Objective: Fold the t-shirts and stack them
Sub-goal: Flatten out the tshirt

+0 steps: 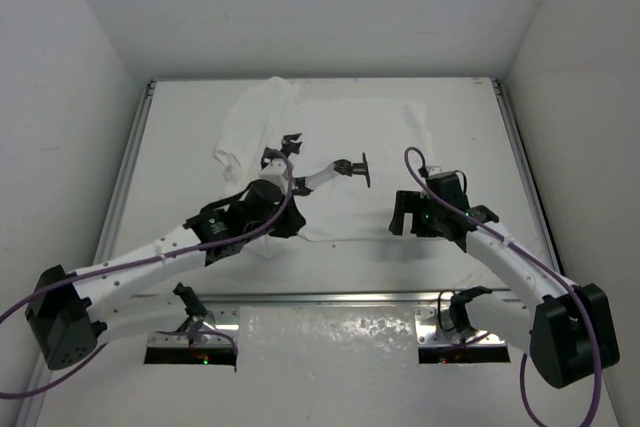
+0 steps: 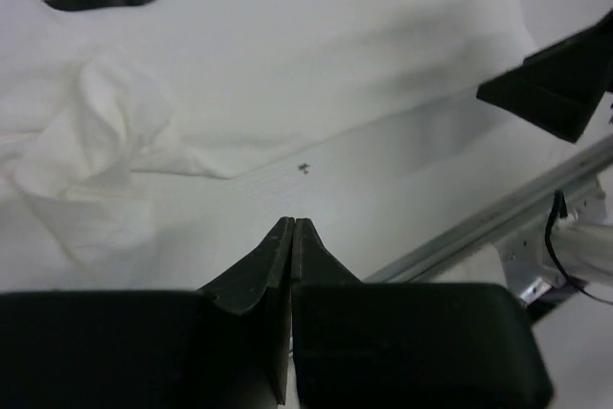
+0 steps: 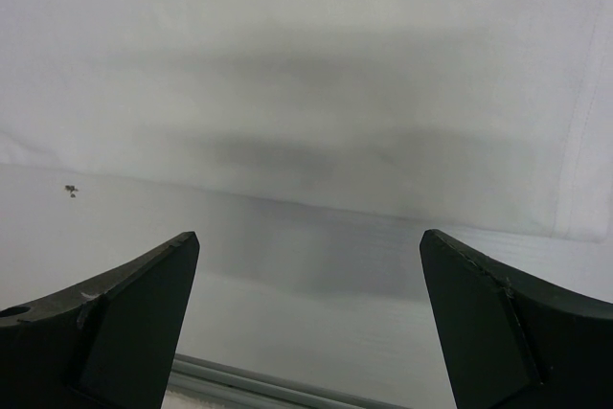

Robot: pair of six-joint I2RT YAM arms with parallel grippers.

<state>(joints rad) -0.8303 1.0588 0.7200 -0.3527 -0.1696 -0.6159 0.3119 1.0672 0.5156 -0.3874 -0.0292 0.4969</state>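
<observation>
Left claw (image 2: 292,227): fingers pressed together, holding nothing, over bare table (image 2: 402,200) just beside white t-shirt (image 2: 287,45) | right claw (image 3: 308,237): spread wide, facing its near edge | t-shirt: spread on table's far half, left-side sleeve bunched.

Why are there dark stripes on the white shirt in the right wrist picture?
Right wrist view: the grey bands on the t-shirt are soft shadows; the open right claw is blurry up close. Left wrist view: the shut left claw is dark and fuzzy. Top view: even light, t-shirt barely shows against the table.
</observation>
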